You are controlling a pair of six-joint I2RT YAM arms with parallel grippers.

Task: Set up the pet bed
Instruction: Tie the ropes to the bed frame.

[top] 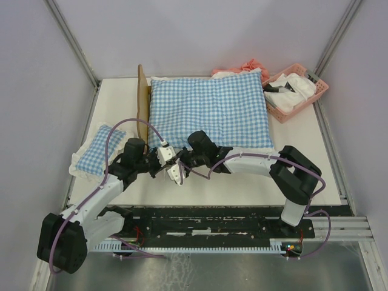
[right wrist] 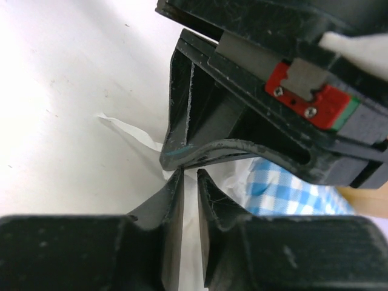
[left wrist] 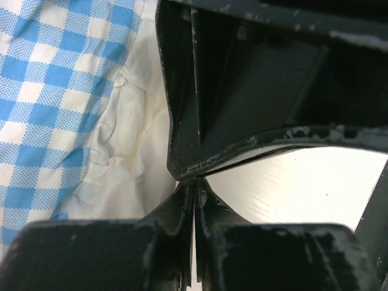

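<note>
1. Pincer states first: the left pincer point(left wrist: 194, 185) has its fingers pressed flat together, right at the white frill point(left wrist: 136, 151) of the big checked cushion point(top: 209, 109). Whether a fold of frill is caught between them I cannot tell.
2. The right pincer point(right wrist: 189, 176) stands tip to tip with it. Its fingers are slightly spread with a thin gap between them, gripping nothing that I can make out.
3. Both meet at the cushion's near left corner, low over the bare white surface point(top: 260, 182).
4. Done, by my reading: the cushion already lies across the pet bed point(top: 143, 100) and covers almost all of it.
5. Left, as I judge it: squaring up that near corner and its frill, and perhaps placing the small checked pillow point(top: 97, 151). That pillow lies on the surface to the left of the bed, near it. Whether anything from the pink basket point(top: 294, 115) at the far right belongs on the bed I cannot say.
6. The pet bed sits in the far middle of the surface. Only a strip of light-brown wood shows, standing on edge along the cushion's left side, with a rounded bump at its far end. Rails and base are hidden under the cushion.
</note>
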